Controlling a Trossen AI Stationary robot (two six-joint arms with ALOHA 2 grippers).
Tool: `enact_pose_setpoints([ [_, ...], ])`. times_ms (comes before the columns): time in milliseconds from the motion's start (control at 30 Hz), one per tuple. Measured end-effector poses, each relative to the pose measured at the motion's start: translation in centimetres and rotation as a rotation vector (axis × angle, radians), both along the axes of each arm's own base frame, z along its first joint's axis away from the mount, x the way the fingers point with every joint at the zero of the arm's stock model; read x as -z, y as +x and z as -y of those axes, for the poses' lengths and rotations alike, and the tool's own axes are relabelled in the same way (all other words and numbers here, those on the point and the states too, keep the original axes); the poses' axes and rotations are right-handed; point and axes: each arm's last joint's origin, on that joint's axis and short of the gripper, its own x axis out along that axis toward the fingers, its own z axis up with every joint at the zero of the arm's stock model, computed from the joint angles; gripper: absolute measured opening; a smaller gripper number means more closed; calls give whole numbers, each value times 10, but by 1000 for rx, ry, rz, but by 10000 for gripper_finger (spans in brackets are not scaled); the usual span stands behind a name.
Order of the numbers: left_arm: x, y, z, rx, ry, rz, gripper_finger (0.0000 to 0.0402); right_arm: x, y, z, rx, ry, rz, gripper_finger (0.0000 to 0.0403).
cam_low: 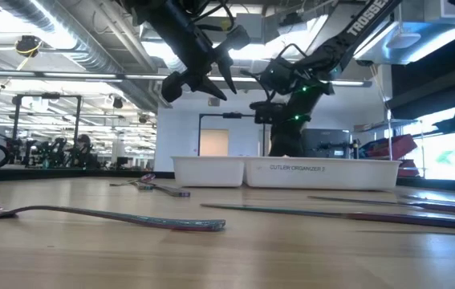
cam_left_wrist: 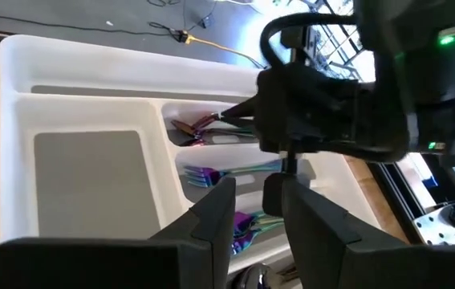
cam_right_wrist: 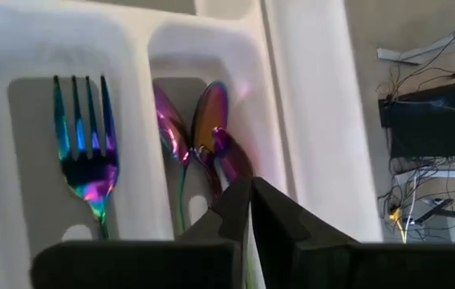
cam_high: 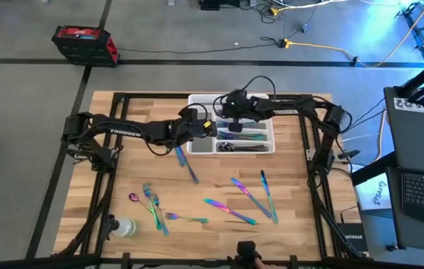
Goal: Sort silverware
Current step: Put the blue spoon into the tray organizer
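Covering the tabletop (cam_high: 122, 112) near its front edge, many pieces of silverware (cam_high: 230, 211) lie loose, while the white tray (cam_high: 197, 101) at the rear edge holds sorted forks (cam_right_wrist: 85, 152) and spoons (cam_right_wrist: 207, 120). Both arms crowd over this tray, so I judge they could collide or knock pieces into a wrong compartment. The left gripper (cam_left_wrist: 257, 209) has its jaws partly apart and holds nothing. The right gripper (cam_right_wrist: 249, 205) has its jaws together above the spoons, empty.
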Motion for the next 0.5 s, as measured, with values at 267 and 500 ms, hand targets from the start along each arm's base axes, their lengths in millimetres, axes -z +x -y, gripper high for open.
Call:
enact_pose_setpoints([
  [267, 0, 0, 0, 2, -2, -1, 90, 6, 3, 7, 47, -28, 35, 0],
  [500, 0, 0, 0, 4, 1, -5, 90, 7, 2, 8, 57, -30, 32, 0],
])
